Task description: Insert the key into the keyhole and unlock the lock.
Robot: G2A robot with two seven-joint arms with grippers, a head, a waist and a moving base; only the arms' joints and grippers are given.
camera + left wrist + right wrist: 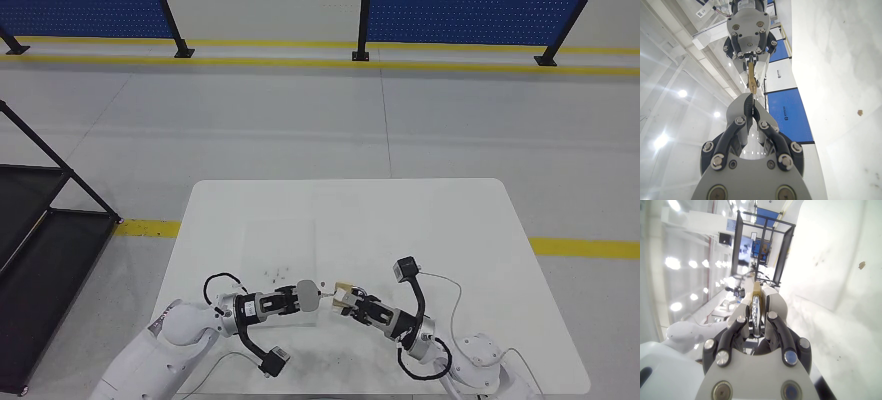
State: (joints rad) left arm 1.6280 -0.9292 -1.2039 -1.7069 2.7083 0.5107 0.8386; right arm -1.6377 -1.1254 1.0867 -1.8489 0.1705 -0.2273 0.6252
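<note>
Both arms meet tip to tip above the front middle of the white table (pixel 450 220). My right gripper (pixel 756 298) is shut on a brass padlock (pixel 756 289), whose silver shackle (pixel 755 321) lies back between the fingers. From the left wrist view the padlock (pixel 751 75) points its bottom face toward me, held by the far gripper with white-taped fingers (pixel 760 69). My left gripper (pixel 752 100) is shut on a thin silver key (pixel 752 98), and the key's tip touches the padlock's bottom. In the top view the padlock (pixel 341 293) sits between the left gripper (pixel 318 296) and the right gripper (pixel 350 300).
A clear plastic sheet (pixel 280 265) lies on the table just behind the grippers. A small brown crumb (pixel 859 112) and a few dark specks mark the tabletop. A black metal rack (pixel 40 260) stands off the table's left side. Blue barriers (pixel 450 20) line the far floor.
</note>
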